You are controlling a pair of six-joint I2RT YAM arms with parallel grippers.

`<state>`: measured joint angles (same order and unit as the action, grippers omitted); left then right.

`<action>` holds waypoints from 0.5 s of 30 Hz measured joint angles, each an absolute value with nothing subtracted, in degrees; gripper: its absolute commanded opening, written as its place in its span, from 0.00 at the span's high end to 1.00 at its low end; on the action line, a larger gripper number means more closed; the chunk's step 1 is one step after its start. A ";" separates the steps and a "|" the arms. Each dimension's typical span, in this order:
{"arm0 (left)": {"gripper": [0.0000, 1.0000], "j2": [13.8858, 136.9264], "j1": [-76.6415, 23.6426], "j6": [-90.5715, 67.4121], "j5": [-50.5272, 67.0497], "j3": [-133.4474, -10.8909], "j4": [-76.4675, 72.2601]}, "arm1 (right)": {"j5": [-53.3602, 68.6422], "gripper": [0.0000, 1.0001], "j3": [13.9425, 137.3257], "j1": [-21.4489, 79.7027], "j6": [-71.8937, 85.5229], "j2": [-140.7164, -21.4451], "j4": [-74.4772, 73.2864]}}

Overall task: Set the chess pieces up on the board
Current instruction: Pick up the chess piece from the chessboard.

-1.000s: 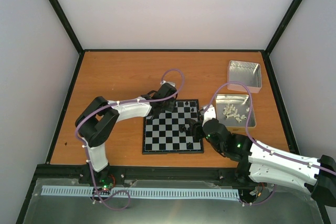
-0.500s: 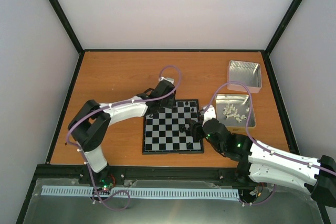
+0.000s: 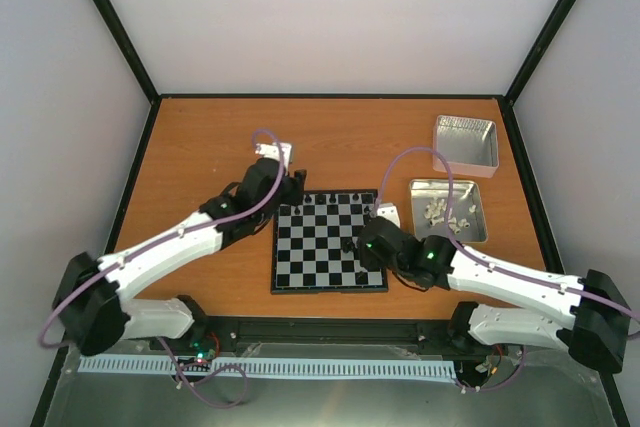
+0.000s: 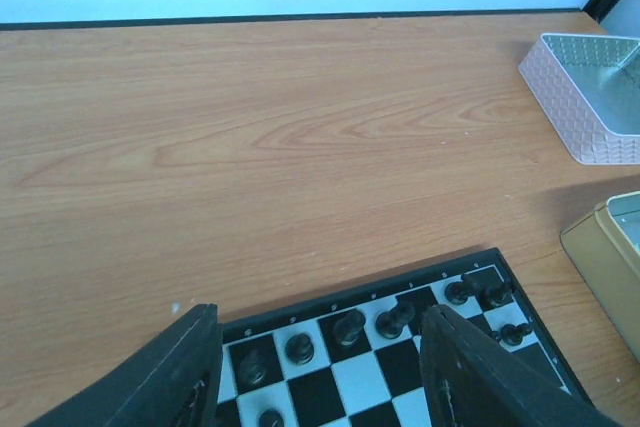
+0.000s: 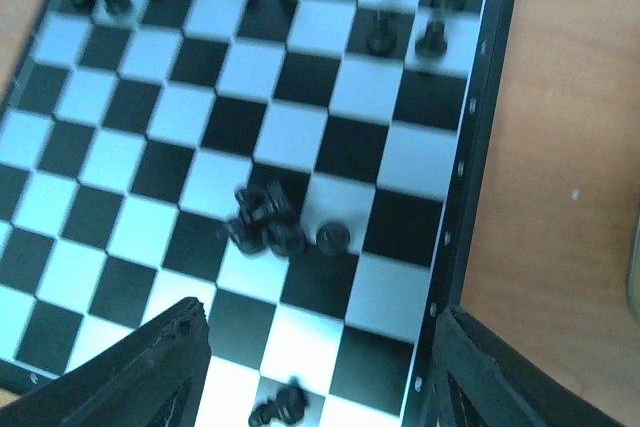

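A: Black and silvery-grey checks, top view. Where does the chessboard (image 3: 325, 247) lie, and where are the black chess pieces (image 3: 330, 199)?

B: The chessboard lies on the wooden table (image 3: 220, 137), between the two arms. Several pieces stand in a row along its far edge. A small clump sits toward its right side, just beside the right gripper (image 3: 366, 247). The left gripper (image 3: 288, 190) hangs at the board's far-left corner. Two silver tins stand well to the right, and the nearer tin (image 3: 481, 217) holds cream-white pieces (image 3: 445, 212).

A: Left wrist view. State of the tool?

B: Its fingers (image 4: 170, 377) stand apart with nothing between them. The far row shows in the gap: the pieces are dark, upright, and each smaller than its square.

A: Right wrist view?

B: The jaws are spread wide and empty above the clump (image 5: 265, 222). The pieces there touch or overlap, and the blur hides how many lie on their sides. One stray piece (image 5: 280, 409) lies by the board's near edge, between the fingers.

A: What could go wrong from here?

B: This is a judgement, not something seen. The clumped pieces are so small and crowded that a closing finger would probably catch two at once, or flick a neighbour across several squares. On the left, a finger drifting low over the corner could topple the standing row. Such tiny, glossy pieces may also twist or slip between the pads and land tilted or off their square.
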<state>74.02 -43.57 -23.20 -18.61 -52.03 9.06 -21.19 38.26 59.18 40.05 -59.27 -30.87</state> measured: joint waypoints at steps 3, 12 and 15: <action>0.41 67.16 -43.35 -23.44 -19.77 -47.53 9.23 | -17.12 0.39 38.63 59.05 43.40 -62.02 -34.89; 0.38 53.98 -43.00 -24.34 -20.58 -36.77 8.73 | -7.09 0.46 40.12 58.89 47.92 -70.22 -39.59; 0.38 52.58 -42.94 -24.49 -20.58 -35.55 8.73 | -5.43 0.51 41.34 58.87 48.40 -72.82 -40.05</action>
<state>52.58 -42.94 -24.49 -20.58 -35.55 8.73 -5.43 41.34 58.87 48.40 -72.82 -40.05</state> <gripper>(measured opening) 0.623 0.530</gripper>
